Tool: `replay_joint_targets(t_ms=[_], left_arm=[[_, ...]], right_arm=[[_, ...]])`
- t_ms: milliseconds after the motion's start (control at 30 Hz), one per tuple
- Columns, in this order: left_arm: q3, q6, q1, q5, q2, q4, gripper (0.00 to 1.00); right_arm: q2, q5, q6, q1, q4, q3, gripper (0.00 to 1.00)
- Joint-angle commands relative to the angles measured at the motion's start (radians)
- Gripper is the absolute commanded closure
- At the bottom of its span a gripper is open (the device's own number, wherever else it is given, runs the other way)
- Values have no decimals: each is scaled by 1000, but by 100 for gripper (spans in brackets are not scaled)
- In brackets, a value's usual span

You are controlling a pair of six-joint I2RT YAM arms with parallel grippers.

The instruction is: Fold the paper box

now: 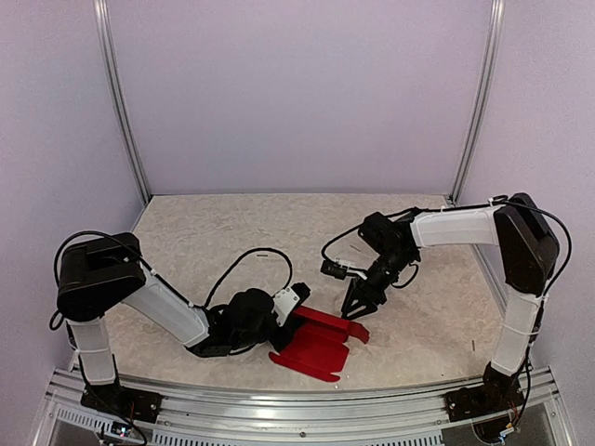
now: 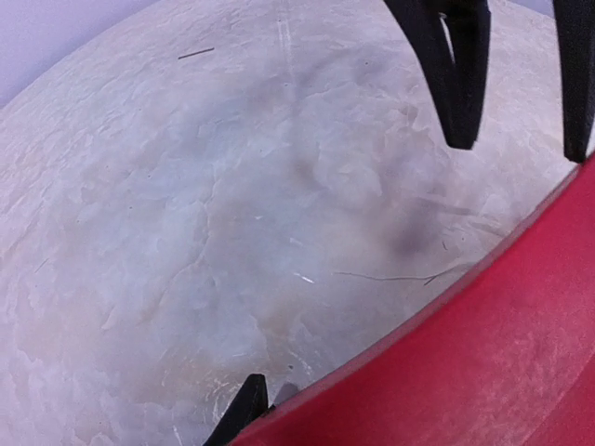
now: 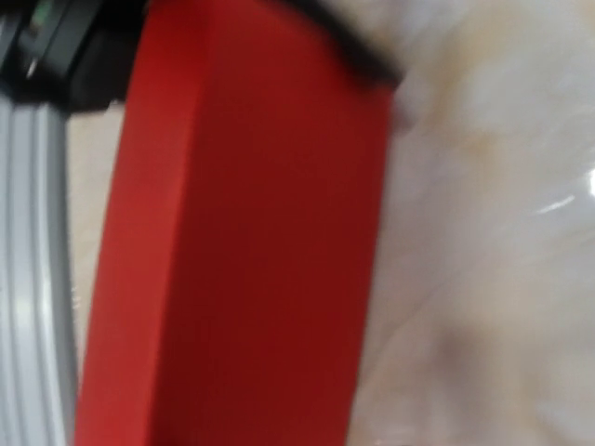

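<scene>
Top cam: paper box [image 1: 311, 348] lying on bench [image 1: 204, 242] near front rail [image 1: 279, 409], btwn my arms. Left jaws touching its left edge; can't tell if gripping. Right jaws hanging at far-right flap, spread apart, holding nothing.

L wrist: box [image 2: 483, 353] filling lower right, my fingertip [image 2: 246, 411] peeking at its edge. Right fingers [image 2: 460, 107] standing apart, bare bench [image 2: 186, 232] showing btwn.

R wrist: box [image 3: 242, 260] blurring close, mid-frame; bench [image 3: 483, 279] at right, rail [image 3: 33, 279] at left.
</scene>
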Motion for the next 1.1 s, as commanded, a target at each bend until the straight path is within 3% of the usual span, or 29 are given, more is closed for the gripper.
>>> replay_joint_targets(t_ms=[0,333,567,700,933,1067], left_arm=[[-18,-71,6,-70,-47,-57,74],[15,-103,16,-27,-58,-103,92],[80,-142,29,-63,-38,-155,100],[191,-237,54,-86,-6,-286,97],[215,-149,25,-63,37,-250,98],[190,-119,22,-39,29,-207,96]], right_arm=[[24,-87,14,1,13,-63,59],[28,-145,-2,8,4,-77,59],[2,-174,13,11,-8,-87,58],[-20,-190,16,37,-17,-95,58],[-31,-167,52,21,-49,-21,56],[-17,-156,98,-4,-59,31,50]])
